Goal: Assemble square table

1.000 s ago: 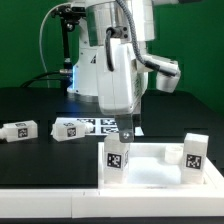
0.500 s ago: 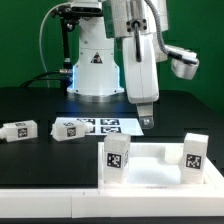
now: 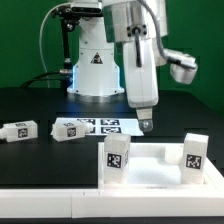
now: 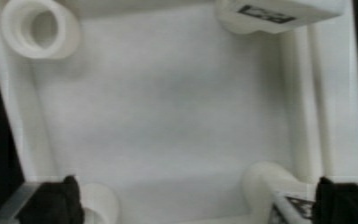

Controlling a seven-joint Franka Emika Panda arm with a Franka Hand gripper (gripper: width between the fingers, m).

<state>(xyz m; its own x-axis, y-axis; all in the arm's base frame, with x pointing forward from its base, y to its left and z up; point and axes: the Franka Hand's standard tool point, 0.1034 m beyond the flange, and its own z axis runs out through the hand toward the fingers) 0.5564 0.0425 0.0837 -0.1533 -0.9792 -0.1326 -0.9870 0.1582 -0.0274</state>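
Hovers over top [image 3: 150, 172] with tool [image 3: 146, 123] spread apart, empty, between standing legs [image 3: 116, 156] [image 3: 194, 152]. Beyond, on worktop [image 3: 40, 152]: marker board [image 3: 108, 125], two loose legs [image 3: 68, 128] [image 3: 20, 130].

On the table [image 3: 30, 160] the square top [image 3: 155, 172] lies at the front. In it stand the left standing leg [image 3: 117, 155], at its exterior view's left side, and the right standing leg [image 3: 195, 152], at its exterior view's right side. Behind the square top, towards the exterior view's left, the near loose leg [image 3: 68, 128] lies on its side, and the far loose leg [image 3: 20, 130] lies further left. The marker board [image 3: 105, 125] lies flat behind the square top, and the robot base [image 3: 97, 65] stands further behind it. The jaws hang above the square top's back rim. In the wrist view, a leg [image 4: 274, 12] stands in the square top's corner next to a corner socket [image 4: 37, 28].
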